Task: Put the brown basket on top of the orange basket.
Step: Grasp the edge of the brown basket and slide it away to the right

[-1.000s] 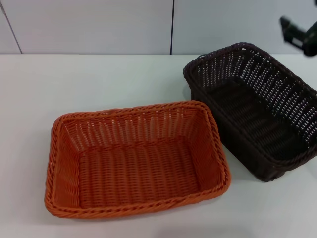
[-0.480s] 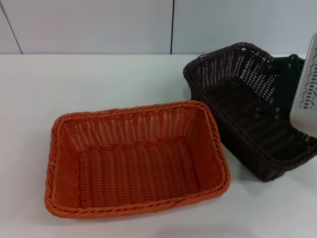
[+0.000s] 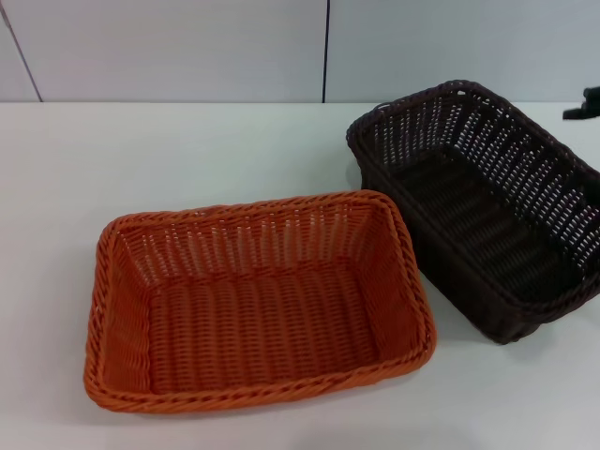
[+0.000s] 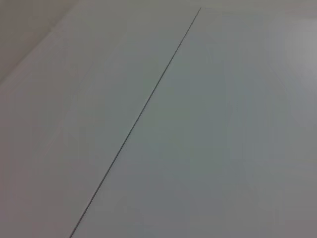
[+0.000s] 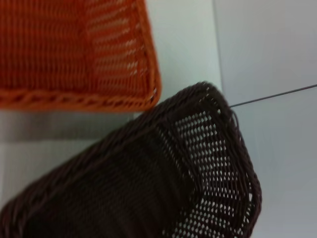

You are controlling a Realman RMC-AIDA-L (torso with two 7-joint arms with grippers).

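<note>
On the white table [image 3: 187, 150], the orange basket [image 3: 258, 300] sits toward the near left and the brown basket [image 3: 478, 206] toward the far right, both upright with their open sides up. They lie just beside each other, the brown one angled so a long side runs close to the orange one's right end; whether the rims touch is hard to say. The brown basket has not been lifted or stacked.

Half a second ago a large part of the right arm, with dark fittings and a pale perforated panel, hung over the brown basket's right half. That has now drawn back, and only a small dark piece of the right gripper [image 3: 583, 103] shows at the right edge, beyond the basket's far rim. It is part open. Neither basket has shifted.

From the right wrist, both baskets show from above. The left wrist sees only a pale surface crossed by a thin seam.
</note>
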